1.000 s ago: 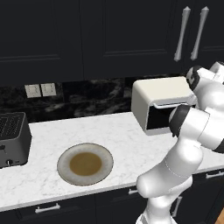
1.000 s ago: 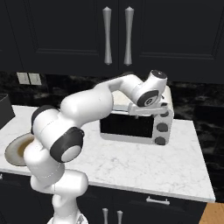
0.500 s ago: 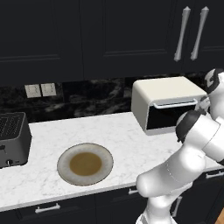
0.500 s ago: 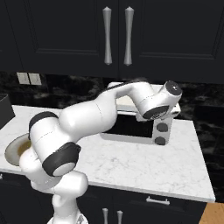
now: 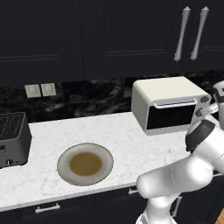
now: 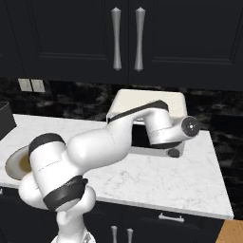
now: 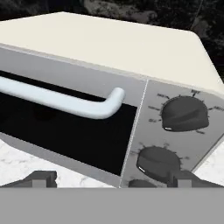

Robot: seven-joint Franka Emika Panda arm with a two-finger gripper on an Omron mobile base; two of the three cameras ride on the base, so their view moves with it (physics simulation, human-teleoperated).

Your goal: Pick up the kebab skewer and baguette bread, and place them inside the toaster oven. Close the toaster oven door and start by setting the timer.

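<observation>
The cream-white toaster oven (image 5: 168,94) stands at the back right of the counter, and the arm partly covers the toaster oven (image 6: 147,99) in the right base view. The toaster oven door (image 7: 65,138) is closed, its silver handle (image 7: 65,101) running across the top of the dark glass. My gripper (image 7: 113,179) is open, close in front of the oven's right panel. Its fingertips (image 7: 40,177) straddle the door's right edge and the lower knob (image 7: 159,161). The upper knob (image 7: 183,113) sits just above. The kebab skewer and baguette bread are hidden from view.
A round plate (image 5: 62,169) with a brown centre lies bare on the white marble counter (image 5: 118,135), left of the oven. A dark grey slot toaster (image 5: 13,138) stands at the far left. Dark cabinets with silver handles (image 5: 181,33) hang above.
My hand has swung right across the oven's front, from over the door to the knob panel at its right end. The oven and plate have not moved.
</observation>
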